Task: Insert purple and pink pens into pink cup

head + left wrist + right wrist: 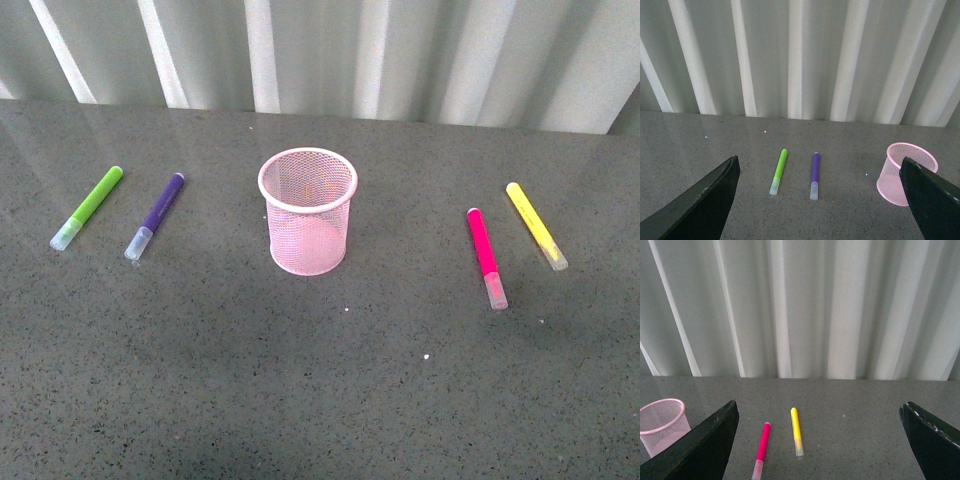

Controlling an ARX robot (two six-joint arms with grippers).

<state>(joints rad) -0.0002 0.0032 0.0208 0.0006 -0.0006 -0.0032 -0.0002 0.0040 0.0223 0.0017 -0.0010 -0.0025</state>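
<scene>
- Front view: The pink cup (307, 240) stands upright in the middle of the frame, and it looks empty. The purple pen (158, 213) lies flat at the left, just beside the lime green marker (92, 204). The pink pen (484, 250) lies flat at the right, next to the yellow marker (533, 222). No arm shows here.
- Left wrist view: Your left gripper (818, 160) has its fingers spread wide and holds nothing. The purple pen (815, 172) and the green marker (779, 170) lie on the table (740, 140) ahead, between the fingers.
- Right wrist view: Your right gripper (818, 404) is wide open and empty too. The pink pen (762, 445) lies between the cup (662, 432) and the yellow marker (796, 430).
- I think the job has not begun, because both pens lie on the table. Next, you would lower one gripper over its own pen. Take care not to grab the marker beside it.
</scene>
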